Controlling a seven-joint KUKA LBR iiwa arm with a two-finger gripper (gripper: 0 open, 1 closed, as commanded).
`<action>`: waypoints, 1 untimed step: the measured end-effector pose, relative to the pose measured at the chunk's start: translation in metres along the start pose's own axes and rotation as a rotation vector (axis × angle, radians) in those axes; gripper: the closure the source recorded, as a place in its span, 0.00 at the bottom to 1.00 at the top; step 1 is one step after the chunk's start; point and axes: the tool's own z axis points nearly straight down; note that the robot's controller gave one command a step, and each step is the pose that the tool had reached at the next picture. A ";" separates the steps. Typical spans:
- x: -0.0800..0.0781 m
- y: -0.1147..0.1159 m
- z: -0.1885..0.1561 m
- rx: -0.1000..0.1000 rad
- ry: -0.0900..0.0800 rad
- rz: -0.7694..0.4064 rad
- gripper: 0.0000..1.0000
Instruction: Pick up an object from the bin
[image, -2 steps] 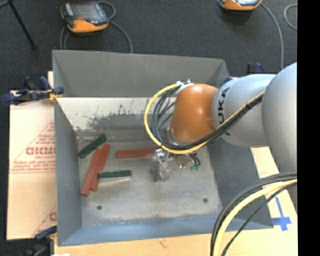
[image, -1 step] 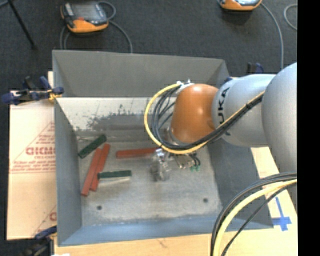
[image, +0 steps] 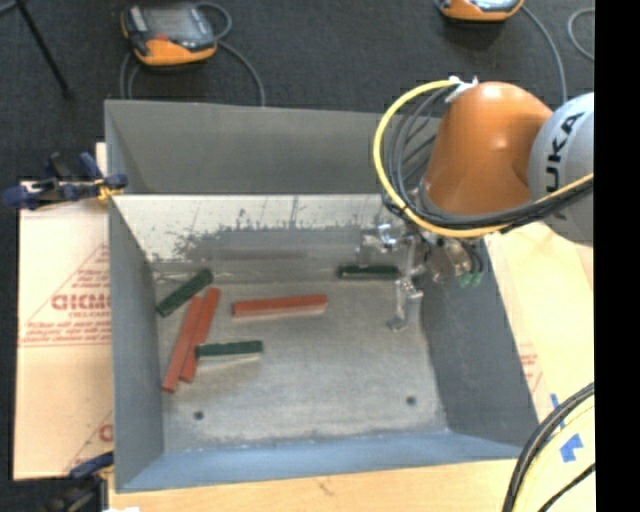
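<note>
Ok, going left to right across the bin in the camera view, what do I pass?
tilted dark green stick → flat green stick → long red stick → dark green stick by the back wall → gripper. The two leaning red sticks overlap the first ones, so they are left out.

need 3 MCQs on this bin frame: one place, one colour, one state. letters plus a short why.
1. Where over the bin is the hand?
A) left side
B) right side
C) front middle

2. What colour is the middle stick, the one lying crosswise?
A) red
B) blue
C) yellow

3. How does the green stick just in front of it sit?
A) standing on end
B) flat on the floor
C) hanging over the rim

Key:
1 B, the hand hangs in the right part, towards the back wall.
2 A, it is plainly red.
3 B, its whole length rests on the bin floor.
</note>
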 end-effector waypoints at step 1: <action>0.001 0.003 0.005 -0.003 0.007 -0.003 0.00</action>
